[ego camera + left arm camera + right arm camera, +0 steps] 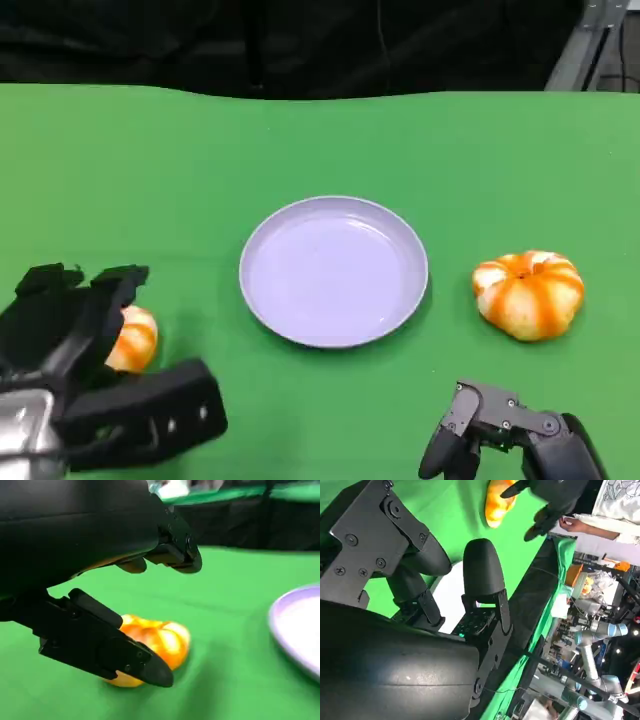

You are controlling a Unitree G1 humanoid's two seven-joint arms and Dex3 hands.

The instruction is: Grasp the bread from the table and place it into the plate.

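Observation:
Two orange-and-white striped breads lie on the green table. One bread [135,338] [155,642] sits at the left, partly hidden by my left hand [80,370] [90,555]. That hand hovers over it with its fingers spread above and in front of it, and a gap shows between them and the bread. The other bread [528,293] lies to the right of the lilac plate [333,340] [300,625], which stands bare at the table's middle. My right hand [510,435] [420,605] is raised at the front right, holding nothing, its fingers apart.
The green table [200,160] runs back to a dark backdrop. In the right wrist view a person [615,505] stands beside the table, with lab equipment and a robot arm [592,650] beyond.

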